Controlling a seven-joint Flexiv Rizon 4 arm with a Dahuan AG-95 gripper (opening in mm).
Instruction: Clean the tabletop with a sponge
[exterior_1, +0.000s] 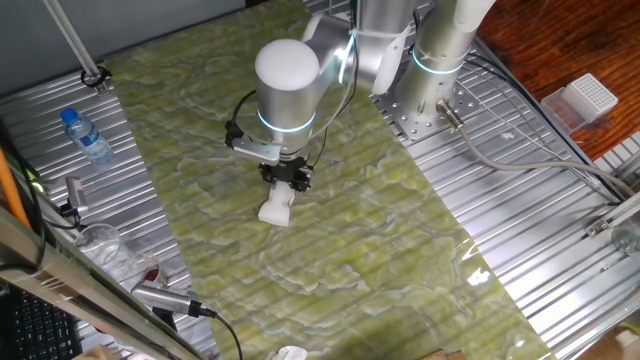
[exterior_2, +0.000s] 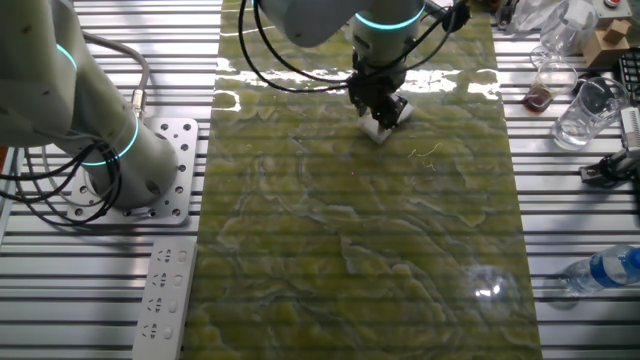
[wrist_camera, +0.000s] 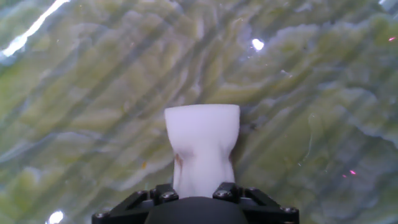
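The gripper (wrist_camera: 202, 190) is clenched on the sponge (wrist_camera: 202, 149), squeezing its waist. The sponge's long axis runs straight out along the fingers, flared free end pointing away from the hand and down onto the tabletop (wrist_camera: 323, 124). It seems to press the sheet, though contact is hard to confirm. Beyond it, open marbled surface stretches ahead for wiping.
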